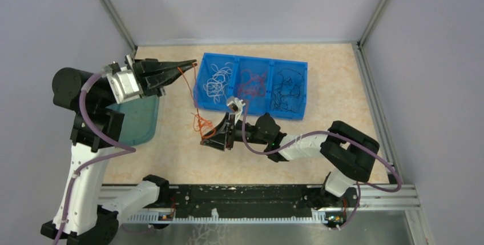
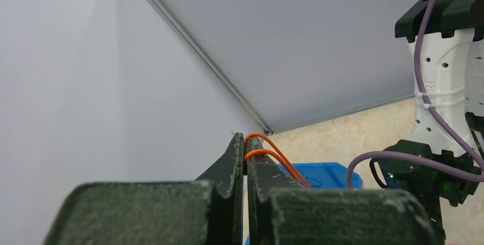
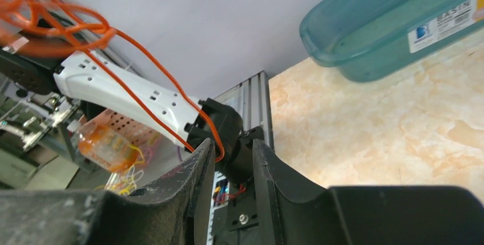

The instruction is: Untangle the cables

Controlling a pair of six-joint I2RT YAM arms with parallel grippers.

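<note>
Though beside orange cables [image 1: 199, 123], blue tray [image 1: 288, 113].

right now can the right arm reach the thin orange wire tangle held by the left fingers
Probably yes: the right fingers, open, sit right beside the thin orange wire tangle; one strand dips between them, nothing blocks.

In the right wrist view the orange cables [image 3: 40, 11] are blurred and run off the top-left corner. The teal container [image 3: 388, 33] is cut by the right edge, and from above the left arm [image 1: 85, 168] covers part of it. The left gripper [image 2: 245, 142] hides most of the blue bin [image 2: 325, 173] and the cables' lower run. From above, single strands in the bin can be made out.
</note>
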